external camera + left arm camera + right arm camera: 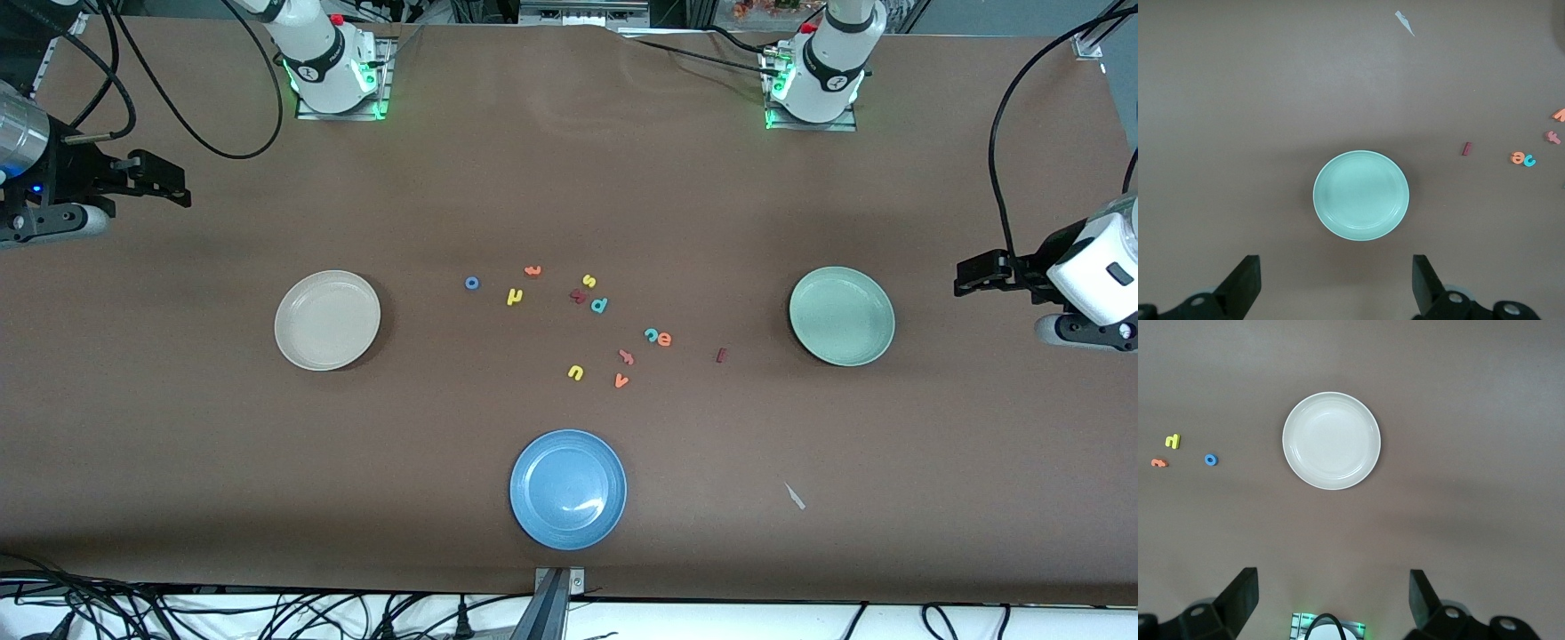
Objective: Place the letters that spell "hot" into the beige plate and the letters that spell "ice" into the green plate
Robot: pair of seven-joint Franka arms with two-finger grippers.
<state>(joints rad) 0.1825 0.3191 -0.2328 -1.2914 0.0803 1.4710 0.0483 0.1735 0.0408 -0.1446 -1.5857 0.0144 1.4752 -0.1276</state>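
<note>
The beige plate lies empty toward the right arm's end of the table. The green plate lies empty toward the left arm's end. Between them the letters are scattered on the table: blue o, yellow h, pink t, teal c, orange e, dark red i. My left gripper hangs open and empty over the table's end past the green plate. My right gripper is open and empty past the beige plate.
A blue plate sits near the front edge. Other letters lie among the task's: yellow s, teal p, yellow u, orange v. A paper scrap lies nearer the camera than the green plate.
</note>
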